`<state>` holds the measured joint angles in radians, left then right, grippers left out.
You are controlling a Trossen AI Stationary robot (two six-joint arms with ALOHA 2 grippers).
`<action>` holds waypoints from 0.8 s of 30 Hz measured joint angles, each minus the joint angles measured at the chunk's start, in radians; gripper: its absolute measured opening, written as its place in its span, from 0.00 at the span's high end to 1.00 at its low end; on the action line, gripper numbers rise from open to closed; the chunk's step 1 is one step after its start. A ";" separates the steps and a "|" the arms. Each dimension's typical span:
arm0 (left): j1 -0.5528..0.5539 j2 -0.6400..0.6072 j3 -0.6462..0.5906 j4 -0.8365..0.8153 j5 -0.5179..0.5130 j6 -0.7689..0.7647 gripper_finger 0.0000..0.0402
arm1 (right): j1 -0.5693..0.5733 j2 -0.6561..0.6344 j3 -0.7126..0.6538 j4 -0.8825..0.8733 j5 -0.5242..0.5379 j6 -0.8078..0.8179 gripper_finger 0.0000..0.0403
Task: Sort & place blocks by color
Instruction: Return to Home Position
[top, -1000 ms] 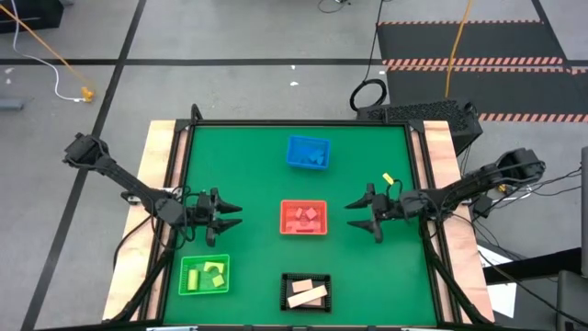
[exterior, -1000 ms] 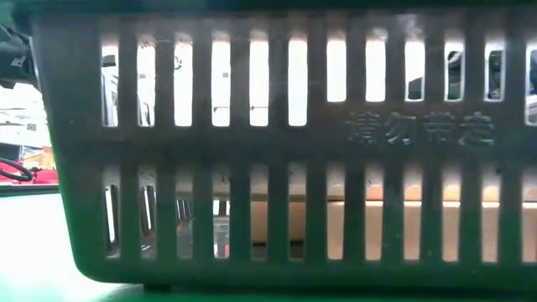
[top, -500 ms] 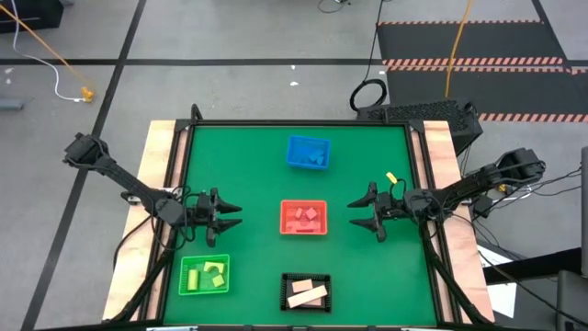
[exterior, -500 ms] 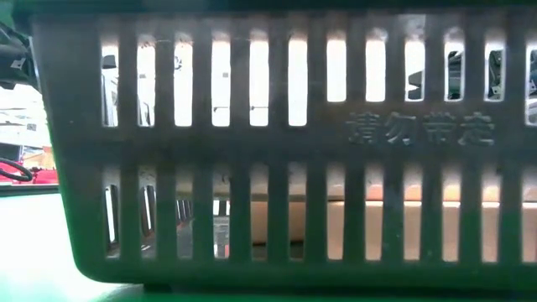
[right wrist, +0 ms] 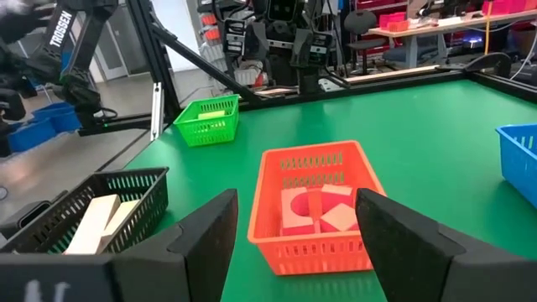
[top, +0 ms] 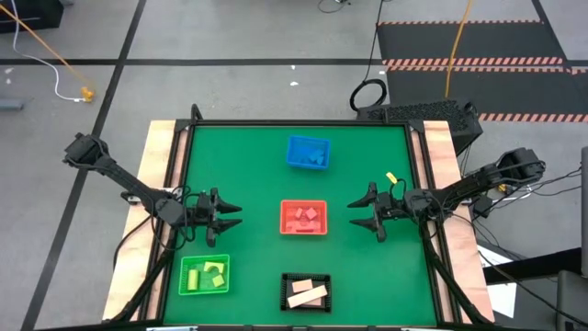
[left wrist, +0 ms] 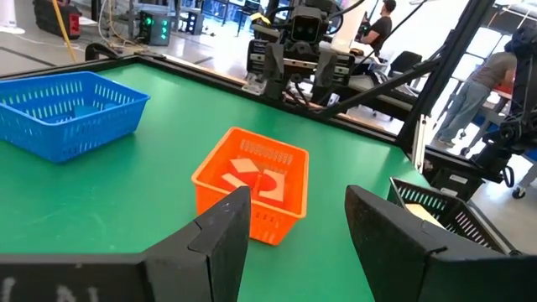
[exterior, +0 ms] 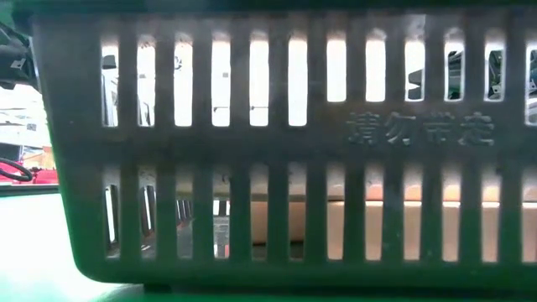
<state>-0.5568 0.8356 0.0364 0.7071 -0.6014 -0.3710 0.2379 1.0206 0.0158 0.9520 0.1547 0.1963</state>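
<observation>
While blocks (top: 308, 216) lie in orange bin (top: 283, 218) between, left pincer (top: 236, 217) and right pincer (top: 351, 212) gape empty.

Overhead cam looks down at a slant from well up, so the whole table (top: 248, 156) fits in frame. The low cam sits at table height, jammed right up against the black bin (exterior: 285, 143). Its slatted wall fills nearly the whole shot; that's probably the room showing through the slots, hard to tell. Each wrist cam looks forward, close over the table, past its own fingers. The left end effector (left wrist: 297, 197) and right end effector (right wrist: 295, 201) face each other. Both wrist views, plus the overhead, share the orange bin (top: 303, 203), which sits straight ahead of each end effector, between the two.
</observation>
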 joint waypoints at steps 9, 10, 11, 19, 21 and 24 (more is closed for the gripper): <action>0.000 -0.061 0.000 -0.003 0.000 0.000 0.51 | 0.000 -0.032 0.000 -0.012 0.000 0.000 0.42; 0.000 -0.082 0.000 -0.002 0.000 0.000 0.51 | 0.000 -0.046 0.000 -0.014 0.000 0.000 0.42; 0.000 -0.101 0.000 -0.001 -0.001 0.000 0.51 | 0.000 -0.064 0.000 -0.017 0.000 0.000 0.42; 0.000 -0.226 0.000 -0.002 -0.001 0.000 0.51 | 0.000 -0.268 0.000 -0.014 0.000 0.000 0.42; 0.000 -0.248 0.000 -0.002 -0.001 0.000 0.51 | 0.000 -0.318 0.000 -0.014 0.000 0.000 0.42; 0.001 -0.281 0.000 -0.011 -0.001 0.000 0.51 | 0.000 -0.380 0.000 -0.014 0.000 0.000 0.42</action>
<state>-0.5561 0.5542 0.0364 0.6961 -0.6022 -0.3706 0.2379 0.6405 0.0154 0.9375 0.1551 0.1967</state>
